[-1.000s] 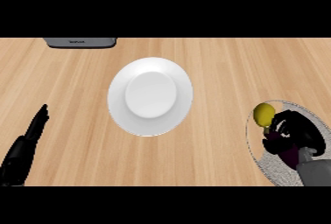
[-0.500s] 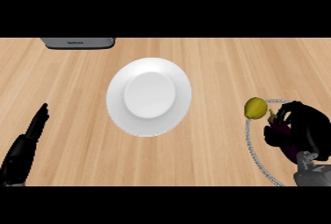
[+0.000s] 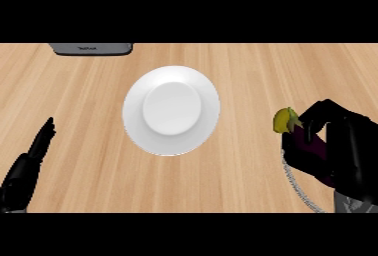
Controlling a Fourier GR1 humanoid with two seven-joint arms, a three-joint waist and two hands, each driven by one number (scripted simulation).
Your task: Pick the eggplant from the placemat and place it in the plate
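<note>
eggplant [image 3: 295, 137] mostly hidden by right hand [image 3: 336, 145]

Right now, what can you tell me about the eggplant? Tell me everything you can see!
The eggplant is dark purple with a yellow-green cap at its top end. It sits at the right side of the view, to the right of the white plate, not on it yet. The black right hand curls round it, hiding much of its body, so only the cap and a purple patch show. It looks lifted above the placemat's edge, though that is hard to tell.
</note>
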